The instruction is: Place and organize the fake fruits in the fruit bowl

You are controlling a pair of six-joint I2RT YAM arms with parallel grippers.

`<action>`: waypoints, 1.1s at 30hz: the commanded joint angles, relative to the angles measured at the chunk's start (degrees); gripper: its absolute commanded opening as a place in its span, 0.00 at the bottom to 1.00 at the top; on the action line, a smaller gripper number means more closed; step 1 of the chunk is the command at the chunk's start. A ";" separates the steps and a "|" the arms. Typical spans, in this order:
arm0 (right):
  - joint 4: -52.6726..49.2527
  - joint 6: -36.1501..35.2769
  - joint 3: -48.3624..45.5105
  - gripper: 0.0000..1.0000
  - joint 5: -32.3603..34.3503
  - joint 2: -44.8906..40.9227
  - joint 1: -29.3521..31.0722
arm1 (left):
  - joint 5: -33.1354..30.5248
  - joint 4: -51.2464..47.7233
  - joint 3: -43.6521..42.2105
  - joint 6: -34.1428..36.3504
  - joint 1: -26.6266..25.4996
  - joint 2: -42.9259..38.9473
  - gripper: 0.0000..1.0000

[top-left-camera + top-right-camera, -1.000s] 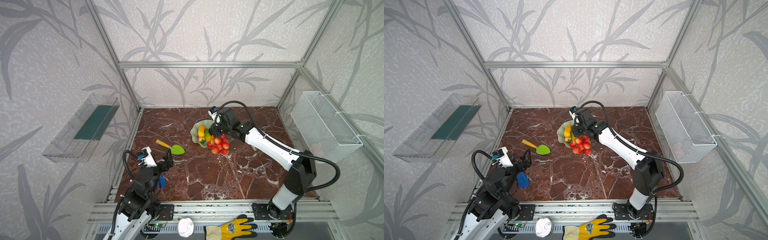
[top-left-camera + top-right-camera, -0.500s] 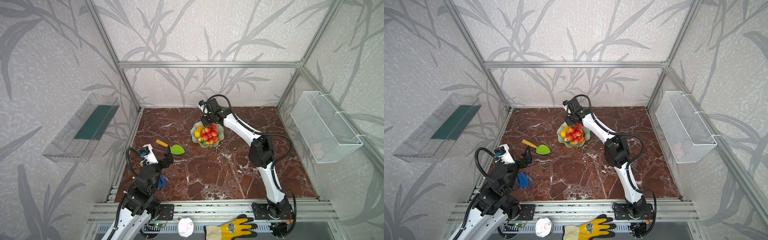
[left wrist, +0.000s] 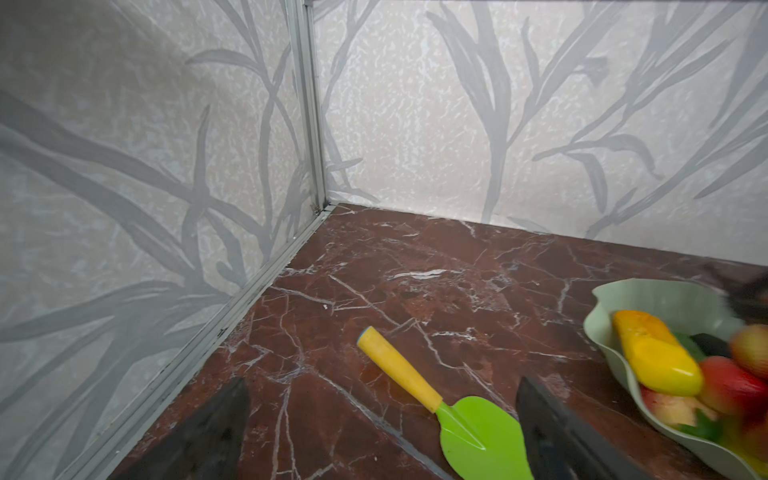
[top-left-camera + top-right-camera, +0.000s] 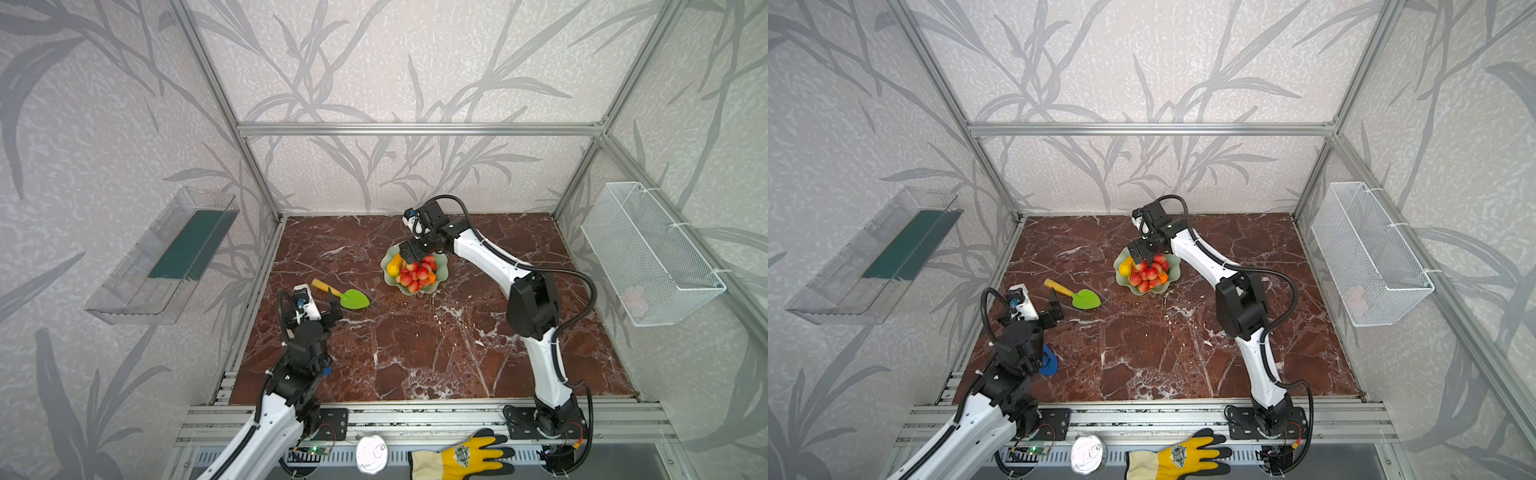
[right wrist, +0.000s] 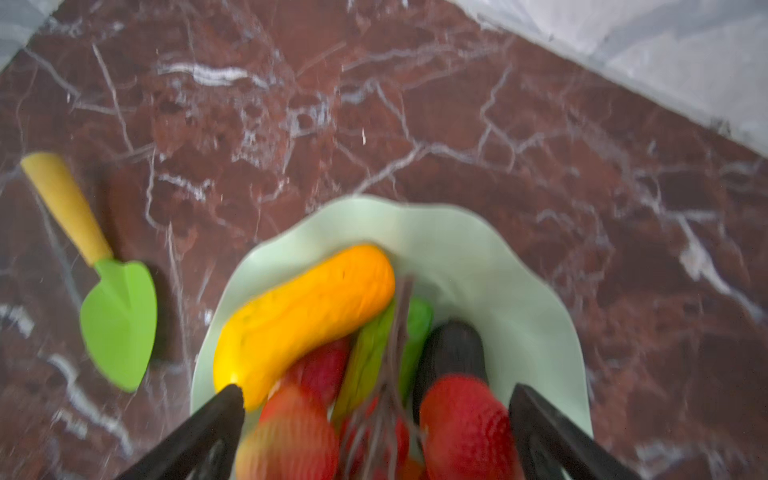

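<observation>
Right gripper [image 5: 376, 392]: jaws wide, nothing clamped, hovering just over the fruit bowl [image 5: 478, 257]. 6 fruits in the bowl: yellow-orange oblong [image 5: 303, 316], green oblong [image 5: 374, 345], avocado [image 5: 451, 349], strawberry [image 5: 465, 419], red berry bunch [image 4: 415, 276], small orange [image 4: 432, 277]. Left gripper [image 3: 382, 384]: wide, empty, well above the table near the green shovel [image 3: 478, 432], well apart from the bowl.

There are one fruit bowl [image 4: 443, 268], six fake fruits [image 4: 411, 272] (one yellow-orange oblong fruit [image 5: 303, 316], one green oblong fruit [image 5: 374, 349], one dark avocado [image 5: 453, 349], one strawberry [image 5: 461, 415], one small orange [image 4: 432, 277], one berry bunch [image 4: 1148, 276]), two toy shovels, a green shovel [image 4: 353, 298] and a blue shovel [image 4: 1048, 361], one wire basket [image 4: 648, 253], one clear tray [image 4: 166, 257] and one glove [image 4: 461, 455].
</observation>
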 commanded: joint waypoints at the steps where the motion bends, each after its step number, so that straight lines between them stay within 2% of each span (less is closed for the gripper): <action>1: 19.02 2.36 -15.28 0.99 2.02 -16.44 -0.41 | 4.67 6.76 1.56 0.81 6.29 9.85 1.00; 6: 32.15 -0.98 -42.79 0.99 15.05 -37.35 -2.26 | 9.53 22.65 -0.61 -0.44 15.14 26.25 0.99; 9: 38.59 -5.35 -56.42 0.99 21.72 -45.76 -5.72 | 9.74 29.57 0.83 0.06 16.00 32.92 0.99; 12: 46.78 -8.31 -66.65 0.99 26.74 -48.62 -9.32 | 8.77 36.83 2.99 2.36 16.53 40.61 0.99; 14: 52.61 -9.46 -71.22 0.99 28.81 -48.05 -11.23 | 10.22 41.35 3.39 0.32 17.65 45.95 0.99; 16: 59.30 -11.16 -75.05 0.99 30.27 -45.94 -12.94 | 13.34 49.68 3.90 1.96 18.25 53.71 0.99; 18: 65.16 -12.28 -77.52 0.99 30.45 -43.33 -14.62 | 14.04 50.93 5.23 3.06 18.01 57.19 0.99; 19: 70.36 -13.12 -79.49 0.99 29.08 -41.30 -15.82 | 14.17 44.09 6.50 1.80 17.99 54.77 0.99; 21: 79.80 -12.76 -82.33 0.99 26.51 -36.42 -18.49 | 13.04 36.52 8.90 0.39 18.19 52.78 0.99; 24: 88.10 -10.23 -83.39 0.99 21.12 -29.92 -21.81 | 13.32 44.55 8.00 2.80 18.09 56.34 0.99; 26: 92.31 -10.31 -83.69 0.99 20.03 -26.33 -22.10 | 16.07 42.50 7.96 2.82 18.00 55.30 0.99; 28: 96.46 -10.58 -84.87 0.99 19.70 -24.23 -22.21 | 16.09 42.77 8.68 3.96 17.83 56.18 0.99; 33: 94.34 -10.48 -84.39 0.99 19.18 -24.86 -22.25 | 12.79 41.87 8.88 2.57 17.52 55.90 0.99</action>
